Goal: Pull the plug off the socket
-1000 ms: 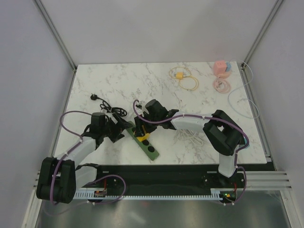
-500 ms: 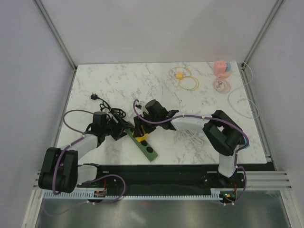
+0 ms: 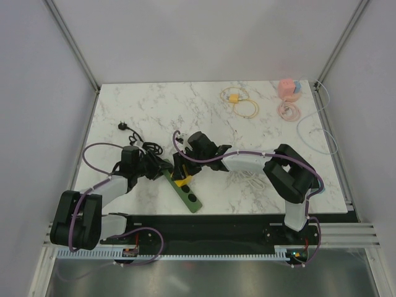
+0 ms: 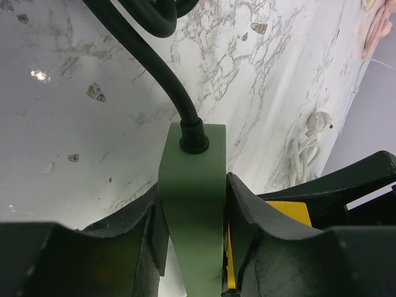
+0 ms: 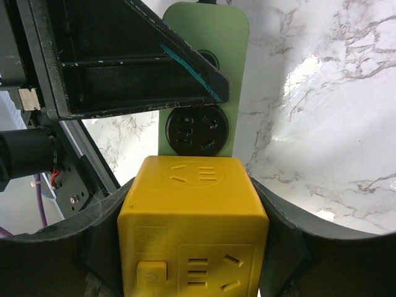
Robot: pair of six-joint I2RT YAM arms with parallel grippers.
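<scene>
Right end effector (image 5: 192,247) clamped on the yellow plug (image 5: 192,185), a finger on each side of it. Plug is a chunky cube-type adapter with slots on its faces and a small button on the near one. Left end effector (image 4: 193,210) clamped across the green socket strip (image 4: 192,161) near the end where the black cable (image 4: 154,68) enters. From overhead the strip (image 3: 189,197) lies flat on the surface (image 3: 185,105) toward the near edge, about 7 o'clock from centre, running 11 to 5 o'clock. The plug (image 3: 180,182) sits toward its 11 o'clock end, and both end effectors meet there. Step looks like the pull itself: one arm bracing, one extracting. Right wrist view shows an empty round socket just past the plug at 12 o'clock; can't tell whether the pins have cleared the strip. Next move probably needs a straight lift of the plug away from the strip face while the left holds the strip down. Pulling at an angle could drag the strip along. White cord bundle (image 3: 247,176) lies at 3 o'clock, apart.
</scene>
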